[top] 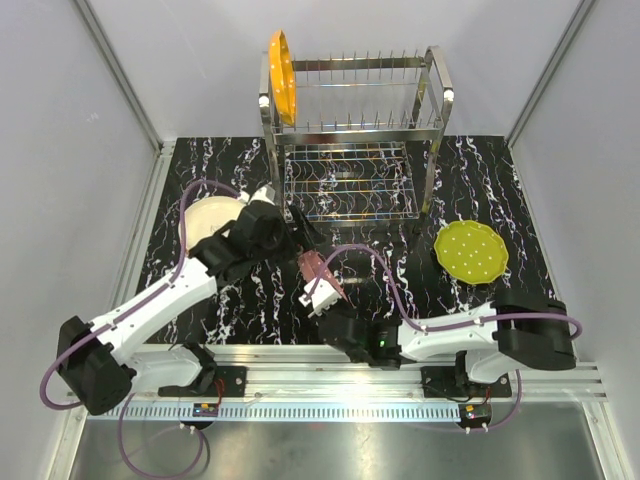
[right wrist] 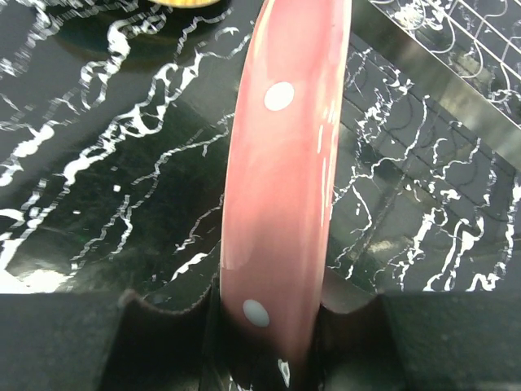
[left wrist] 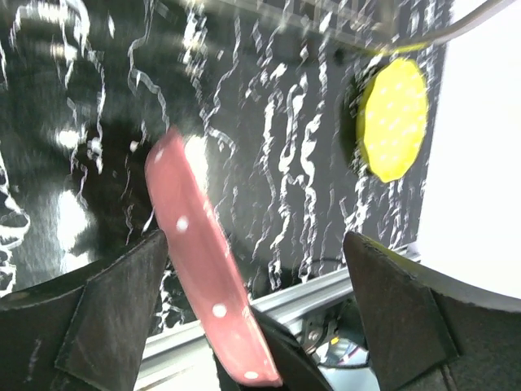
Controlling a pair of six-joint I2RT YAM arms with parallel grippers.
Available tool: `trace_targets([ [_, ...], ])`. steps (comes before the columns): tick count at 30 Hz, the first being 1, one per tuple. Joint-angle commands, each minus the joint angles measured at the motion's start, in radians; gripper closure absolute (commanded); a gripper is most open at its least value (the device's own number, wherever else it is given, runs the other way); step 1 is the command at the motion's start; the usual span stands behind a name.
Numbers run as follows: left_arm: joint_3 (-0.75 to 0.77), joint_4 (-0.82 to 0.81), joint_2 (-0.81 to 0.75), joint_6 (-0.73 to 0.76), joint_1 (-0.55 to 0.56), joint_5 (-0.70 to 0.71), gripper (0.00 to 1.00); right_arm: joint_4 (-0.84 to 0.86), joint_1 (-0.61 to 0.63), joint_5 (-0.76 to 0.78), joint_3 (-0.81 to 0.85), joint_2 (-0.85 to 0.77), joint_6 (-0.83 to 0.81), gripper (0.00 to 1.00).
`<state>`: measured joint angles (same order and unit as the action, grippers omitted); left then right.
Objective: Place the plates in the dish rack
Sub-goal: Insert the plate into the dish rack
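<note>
Setting: Black, white-veined table point(top: 480, 175) between plain white walls, viewed from above.
Rack: My target, the dish rack point(top: 350, 130), stands at 12 o'clock, with upright prongs along its upper tier and a wire grid shelf below.
Racked: One orange plate point(top: 282, 77) stands on edge at the upper tier's left end, about 11 o'clock.
Waiting: A cream plate point(top: 212, 222) lies flat at 9 o'clock, partly under my left arm. A lime-green plate point(top: 471, 250) lies flat at 3 o'clock, well apart from both my grippers.
In hand: The pink plate point(right wrist: 285, 163), white-dotted, is on edge at the table's centre. My right gripper point(right wrist: 269, 326) pinches its lower rim, fingers narrow on either face.
Left gripper: My left gripper point(left wrist: 256, 252) is spread wide around the pink plate from the 10 o'clock side and grips nothing. The rim runs close by one finger; I cannot tell whether they touch.
Step, as I judge it: Handing the pink plate from my left gripper to my right, the left now drawing away.
Doing it well: Pull my left fingers clear first so they cannot snag the rim. Keep the plate upright, line its edge up with a free gap beside the orange plate, lower it straight between the prongs, and open only once the rim is seated.
Risk: A glossy plate pinched at one point on its rim may swivel.
</note>
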<state>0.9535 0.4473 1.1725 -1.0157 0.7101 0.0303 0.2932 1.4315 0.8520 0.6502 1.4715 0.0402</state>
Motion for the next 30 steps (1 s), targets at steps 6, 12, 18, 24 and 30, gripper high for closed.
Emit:
trace_targets([
  [6, 0.131, 0.094, -0.048, 0.123, -0.049, 0.120, 0.02, 0.021, 0.000, 0.016, 0.005, -0.175, 0.079, 0.99],
  [12, 0.131, 0.171, -0.181, 0.245, -0.067, 0.189, 0.01, -0.084, 0.000, -0.002, 0.038, -0.351, 0.069, 0.99],
  [18, 0.140, 0.212, -0.364, 0.455, -0.069, 0.297, 0.01, -0.187, -0.002, -0.034, 0.224, -0.425, -0.084, 0.98],
  [24, 0.281, 0.320, -0.402, 0.670, -0.069, 0.521, 0.01, -0.180, -0.043, -0.028, 0.508, -0.369, -0.218, 0.96],
  [30, 0.174, 0.266, -0.458, 0.770, -0.069, 0.637, 0.01, -0.258, -0.215, -0.155, 0.839, -0.231, -0.178, 0.99],
])
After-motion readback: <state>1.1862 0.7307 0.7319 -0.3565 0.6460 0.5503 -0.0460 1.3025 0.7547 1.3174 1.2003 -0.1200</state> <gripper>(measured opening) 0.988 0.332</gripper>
